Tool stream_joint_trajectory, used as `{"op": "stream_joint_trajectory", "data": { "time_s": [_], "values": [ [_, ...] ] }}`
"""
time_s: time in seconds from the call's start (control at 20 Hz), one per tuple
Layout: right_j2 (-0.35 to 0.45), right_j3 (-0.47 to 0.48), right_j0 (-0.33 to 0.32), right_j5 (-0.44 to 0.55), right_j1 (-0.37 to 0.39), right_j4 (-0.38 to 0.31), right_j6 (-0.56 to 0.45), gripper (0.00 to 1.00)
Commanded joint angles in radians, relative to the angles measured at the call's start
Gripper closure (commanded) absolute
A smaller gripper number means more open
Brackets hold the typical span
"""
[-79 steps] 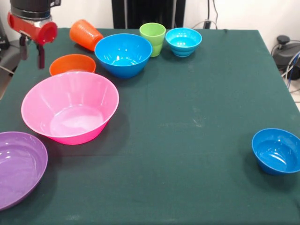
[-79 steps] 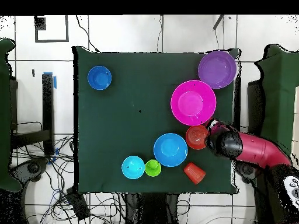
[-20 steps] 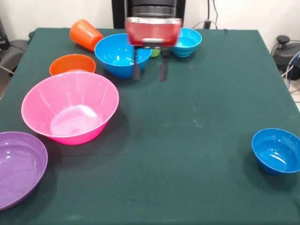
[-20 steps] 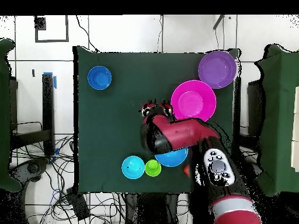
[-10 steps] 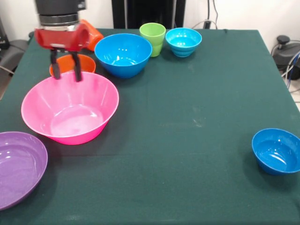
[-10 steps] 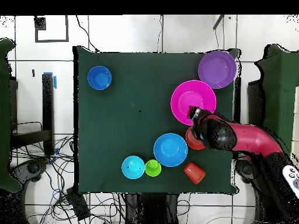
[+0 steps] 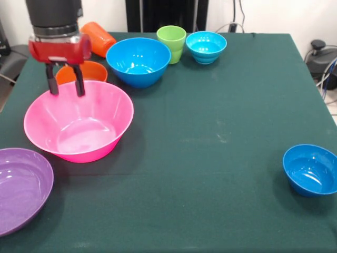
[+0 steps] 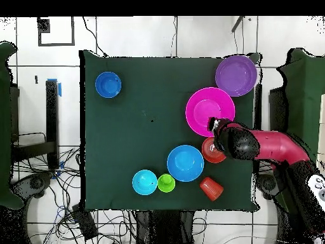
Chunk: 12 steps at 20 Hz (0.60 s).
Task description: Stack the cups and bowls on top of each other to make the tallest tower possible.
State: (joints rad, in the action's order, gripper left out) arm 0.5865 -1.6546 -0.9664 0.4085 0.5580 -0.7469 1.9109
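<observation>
Your gripper [image 7: 65, 87] hangs with its two black fingers [image 7: 52, 84] spread apart and nothing between them, their tips at the far rim of the huge pink bowl [image 7: 79, 120], where that rim meets the small orange bowl [image 7: 81, 71] just behind it. From overhead, the gripper [image 8: 218, 126] sits over the spot where the pink bowl [image 8: 206, 108] and the orange bowl [image 8: 211, 152] come together.

You have no tower yet: every piece stands alone on the green table [image 7: 221, 105]. The orange ribbed cup [image 7: 98, 36] lies tipped on its side at the back, partly hidden by the arm. Beside it sits the medium blue bowl [image 7: 138, 60], then the lime green cup [image 7: 171, 42] upright, just beside the blue bowl, and the small cyan bowl [image 7: 206, 46] next to that. The large purple bowl [image 7: 21, 187] lies at the near left corner, close to the pink one. The small dark blue bowl [image 7: 310, 169] sits well apart at the near right.
</observation>
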Motion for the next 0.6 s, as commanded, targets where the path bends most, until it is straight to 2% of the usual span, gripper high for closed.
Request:
{"op": "stream_joint_trajectory", "data": {
  "time_s": [0.05, 0.4, 0.55, 0.6],
  "values": [
    [-0.002, 0.085, 0.129, -0.176, -0.069, -0.206, -0.107, 0.00],
    [0.027, 0.142, 0.091, -0.074, -0.168, -0.172, -0.181, 0.00],
    [0.040, 0.137, 0.092, -0.037, -0.168, -0.164, -0.221, 0.00],
    [0.030, 0.134, 0.107, -0.039, -0.160, -0.165, -0.204, 0.00]
  ]
}}
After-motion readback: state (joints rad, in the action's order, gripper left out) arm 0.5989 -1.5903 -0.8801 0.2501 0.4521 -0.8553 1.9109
